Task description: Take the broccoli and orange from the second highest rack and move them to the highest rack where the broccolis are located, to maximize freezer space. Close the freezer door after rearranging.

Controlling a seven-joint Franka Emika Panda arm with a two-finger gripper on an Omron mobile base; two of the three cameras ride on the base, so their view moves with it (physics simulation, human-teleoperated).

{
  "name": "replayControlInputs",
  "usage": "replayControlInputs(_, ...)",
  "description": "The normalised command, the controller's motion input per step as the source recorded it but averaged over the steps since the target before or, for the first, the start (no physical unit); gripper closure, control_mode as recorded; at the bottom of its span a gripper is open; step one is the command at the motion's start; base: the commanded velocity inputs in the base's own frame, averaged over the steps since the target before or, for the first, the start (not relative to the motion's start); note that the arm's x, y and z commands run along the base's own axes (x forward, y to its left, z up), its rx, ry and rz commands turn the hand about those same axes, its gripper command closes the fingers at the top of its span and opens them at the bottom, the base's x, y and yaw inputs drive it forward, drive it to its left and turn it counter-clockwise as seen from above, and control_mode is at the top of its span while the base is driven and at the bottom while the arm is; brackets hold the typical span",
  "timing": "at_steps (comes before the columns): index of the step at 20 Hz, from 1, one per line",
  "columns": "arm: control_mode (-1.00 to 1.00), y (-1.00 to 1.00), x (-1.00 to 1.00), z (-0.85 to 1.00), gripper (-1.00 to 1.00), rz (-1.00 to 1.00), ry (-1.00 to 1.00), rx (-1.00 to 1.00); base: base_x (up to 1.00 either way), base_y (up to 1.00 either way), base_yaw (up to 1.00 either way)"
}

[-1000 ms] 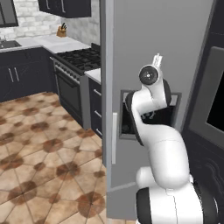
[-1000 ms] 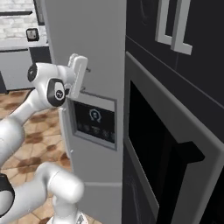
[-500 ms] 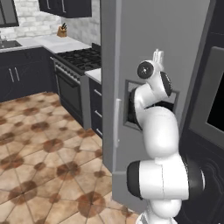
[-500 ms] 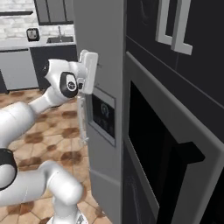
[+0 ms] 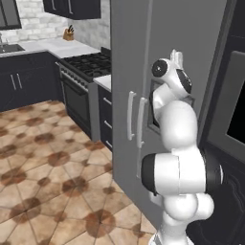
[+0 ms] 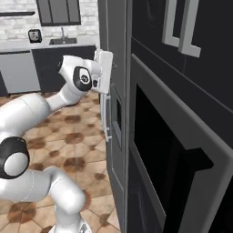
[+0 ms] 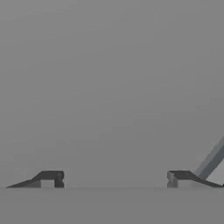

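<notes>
Both base pictures show the same background as a moment ago, so the cameras have not moved. Before, the freezer door point(image 5: 143, 72) stuck out toward the room and we saw its thin edge. Now it lies flat in the front of the freezer point(image 6: 117, 91), and its 2 pale bar handles point(image 5: 135, 119) stand side by side near the middle of the grey front. The door looks closed.

From the left, the white arm point(image 5: 177, 158) rises at the lower right and bends up. The hand is right against the grey front, beside the dark panel point(image 5: 154, 107) set into it. From the right, the hand point(image 6: 103, 70) is flat against the left edge of the freezer, up high.

Close up, the gripper point(image 7: 114, 179) is spread wide. Its 2 dark fingertips point(image 7: 50, 178) sit far apart at the bottom, with plain grey door between them. A slanted pale bar point(image 7: 212, 159) shows at the lower right corner, just past the right fingertip. Nothing is held.

The orange and the broccolis are behind the closed door, so I cannot tell where they lie.

To the left of the freezer is a black stove point(image 5: 83, 64) against the wall, then a pale counter point(image 5: 52, 47) with a knife block point(image 5: 70, 33) near its back edge. The floor point(image 5: 52, 172) has brown tiles. To the right of the freezer is a dark wall oven point(image 6: 182, 164) with cabinet doors point(image 6: 182, 27) above it.
</notes>
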Motion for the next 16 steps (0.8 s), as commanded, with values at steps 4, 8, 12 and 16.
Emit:
replayControlInputs(4,-1.00,-0.56,0.15,-0.35,-1.00,-0.16,-0.04,0.04,0.00,0.00,0.00)
replayControlInputs(8,-1.00,-0.48,-0.01,-0.43,-1.00,-0.15,-0.11,0.00,0.00,0.00,0.00)
replayControlInputs(12,-1.00,-0.40,-0.14,-0.49,-1.00,-0.08,-0.17,0.00,0.00,0.00,0.00)
replayControlInputs(16,-1.00,-0.32,-0.02,-0.27,-1.00,-0.03,-0.03,0.00,0.00,0.00,0.00)
